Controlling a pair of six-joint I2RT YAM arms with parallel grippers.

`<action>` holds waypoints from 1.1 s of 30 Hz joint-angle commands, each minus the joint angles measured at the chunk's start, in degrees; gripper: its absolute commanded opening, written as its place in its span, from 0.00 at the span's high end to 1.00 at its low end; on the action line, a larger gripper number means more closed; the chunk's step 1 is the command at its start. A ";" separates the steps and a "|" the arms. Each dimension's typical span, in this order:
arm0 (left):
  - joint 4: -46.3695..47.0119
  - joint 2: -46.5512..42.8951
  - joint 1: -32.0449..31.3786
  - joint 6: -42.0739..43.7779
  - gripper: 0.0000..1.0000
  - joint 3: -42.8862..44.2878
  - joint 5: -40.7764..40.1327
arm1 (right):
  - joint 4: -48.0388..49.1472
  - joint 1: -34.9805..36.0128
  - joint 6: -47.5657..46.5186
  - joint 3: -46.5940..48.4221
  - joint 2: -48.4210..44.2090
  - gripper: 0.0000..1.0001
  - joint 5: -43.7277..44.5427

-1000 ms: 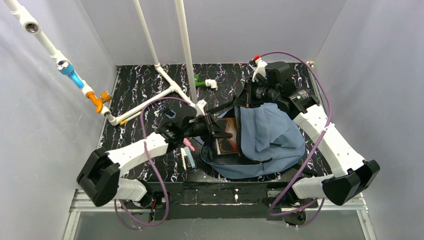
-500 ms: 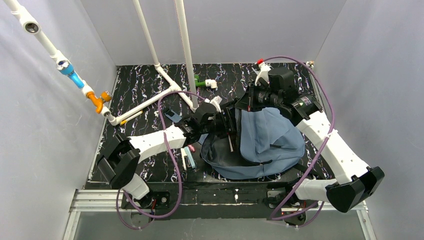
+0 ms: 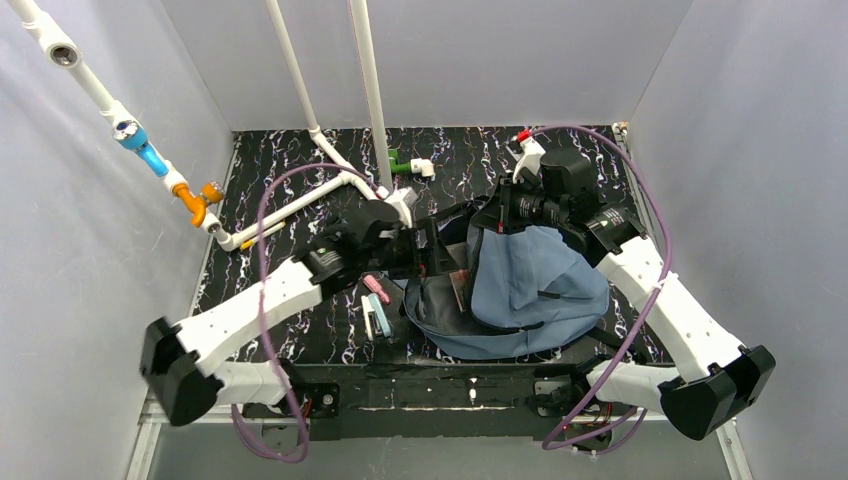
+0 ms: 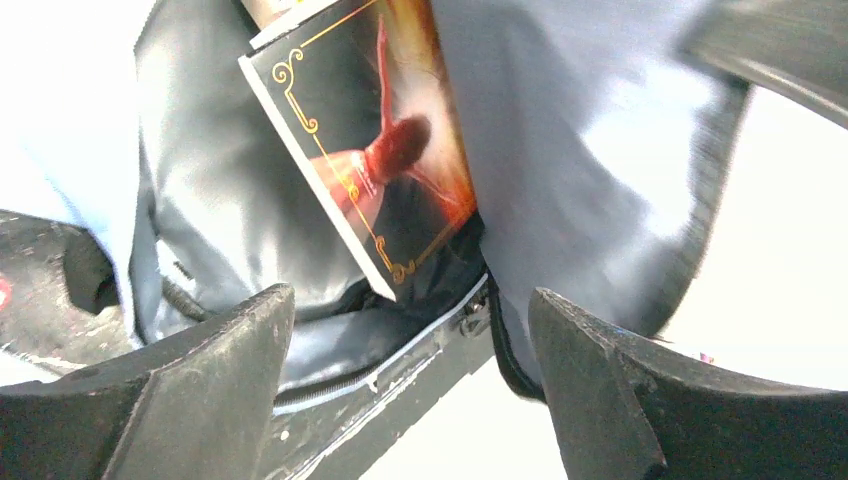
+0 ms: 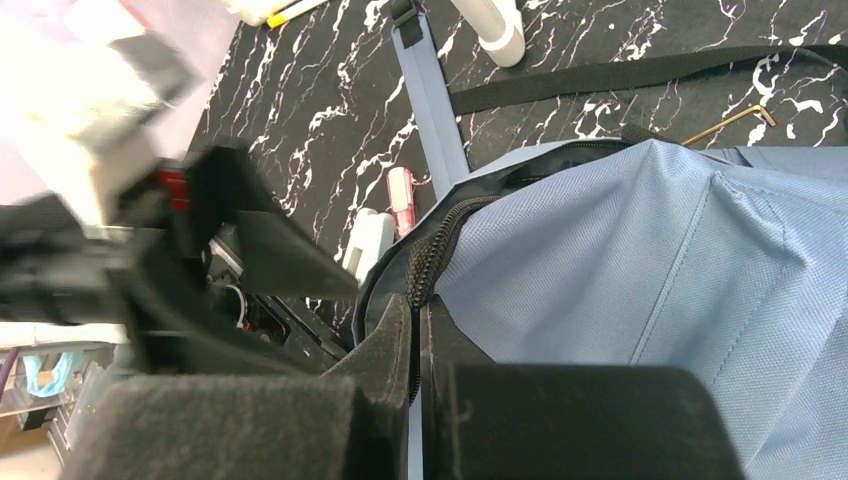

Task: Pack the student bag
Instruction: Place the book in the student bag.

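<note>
Right jaws are clamping the zipper edge of the bag (image 5: 650, 250) to hold it open; left jaws are gaping empty, book (image 4: 380, 160) lying just beyond them inside.

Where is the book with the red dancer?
In the left wrist view, the book sits inside the open student bag, just beyond the open left gripper.

The bag (image 5: 650, 230) is matt slate-blue cloth with a plainly visible weave. Its lining (image 4: 200, 190), at the left of the left wrist view, looks smoother, with a faint sheen. The book (image 4: 385, 150) has a glossy cover. The table (image 5: 330, 70) is smooth black, veined white.
</note>
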 commanded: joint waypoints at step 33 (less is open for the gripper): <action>11.68 -12.53 -6.62 -7.07 0.52 -17.99 -3.69 | -31.09 2.68 16.18 -9.11 -14.51 0.01 38.52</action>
